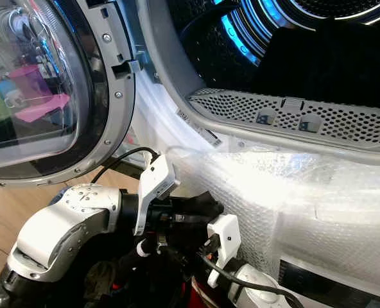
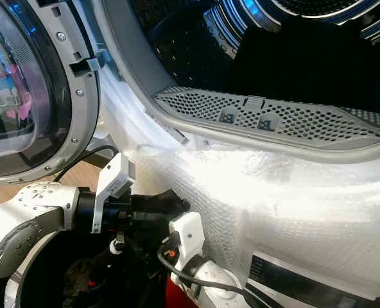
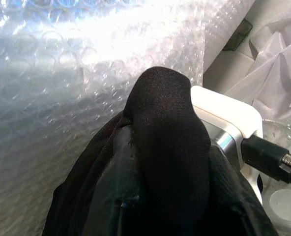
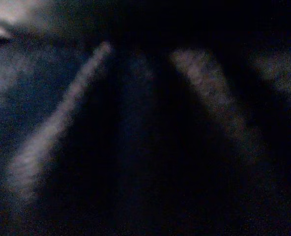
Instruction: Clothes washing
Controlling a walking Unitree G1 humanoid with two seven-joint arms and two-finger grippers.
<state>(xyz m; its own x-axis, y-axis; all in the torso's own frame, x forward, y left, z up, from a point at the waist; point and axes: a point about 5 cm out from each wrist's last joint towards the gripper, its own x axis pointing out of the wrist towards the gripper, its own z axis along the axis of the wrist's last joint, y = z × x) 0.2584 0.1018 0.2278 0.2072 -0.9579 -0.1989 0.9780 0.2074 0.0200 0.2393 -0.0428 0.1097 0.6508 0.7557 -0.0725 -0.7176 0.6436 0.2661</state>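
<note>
Bubble wrap [image 1: 293,192] covers the white front of the machine, below its open drum mouth [image 1: 293,58], where a grey perforated lip [image 1: 293,119] runs along the lower rim. Dark fabric [image 1: 331,64] fills the right side of the drum, lit from behind by blue-white rings. At the robot's left the round door [image 1: 49,90] stands swung open, with coloured things showing through its glass.

Both silver arms meet low in front of the machine. The left gripper [image 3: 165,162] holds between its fingers a black cloth [image 3: 165,128], which bulges upward just beside the bubble wrap. The white wrist block [image 3: 224,118] of the right arm sits just beside that cloth.

The right gripper [image 1: 203,212] lies among the same dark bundle; its wrist view is almost black, with two pale fuzzy streaks that may be its fingers [image 4: 57,128], set apart.
</note>
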